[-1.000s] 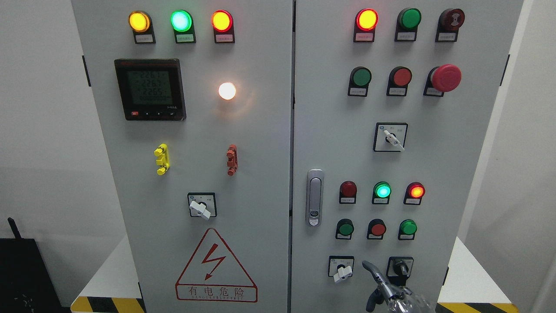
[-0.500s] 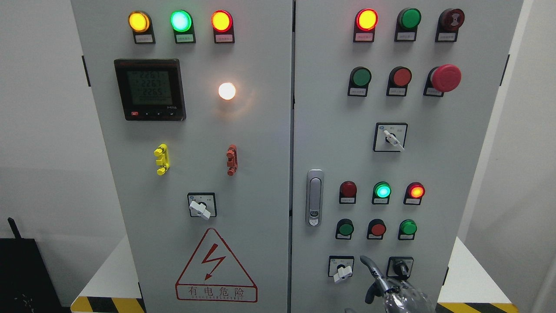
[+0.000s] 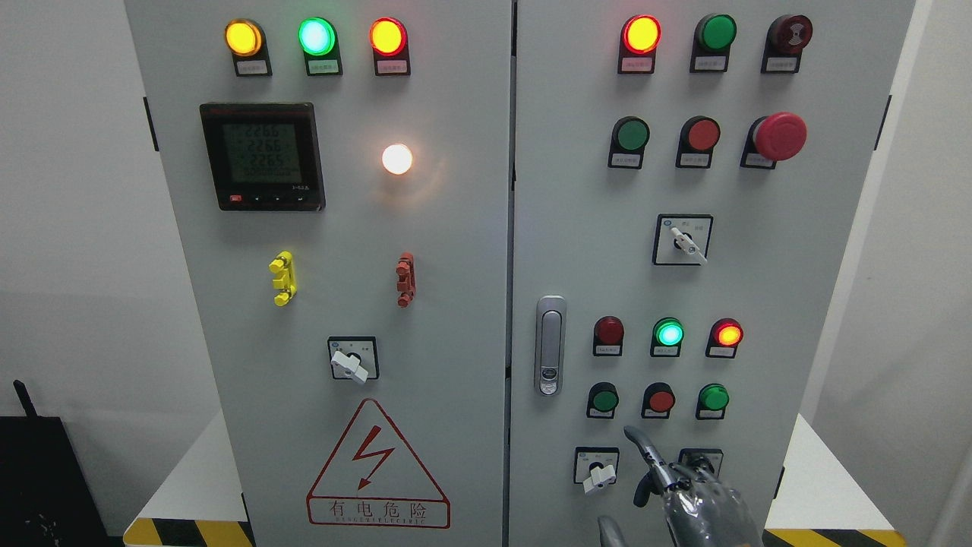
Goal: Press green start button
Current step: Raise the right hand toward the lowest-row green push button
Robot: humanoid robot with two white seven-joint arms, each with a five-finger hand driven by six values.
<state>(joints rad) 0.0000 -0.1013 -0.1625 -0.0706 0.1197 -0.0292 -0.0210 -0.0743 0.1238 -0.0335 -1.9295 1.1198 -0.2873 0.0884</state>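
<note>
Your right hand (image 3: 687, 497) came in at the bottom edge, low on the right door (image 3: 759, 266), index finger (image 3: 644, 450) stretched up, the rest curled, gripping nothing. Its tip sat just below the bottom button row, between the green button (image 3: 605, 398) and the red button (image 3: 661, 399), touching neither. The hand covered part of the key switch (image 3: 702, 460).

Right hand (image 3: 702, 505) cut off at bottom edge, hiding key switch (image 3: 702, 460); button labels (image 3: 604, 415) unreadable
</note>
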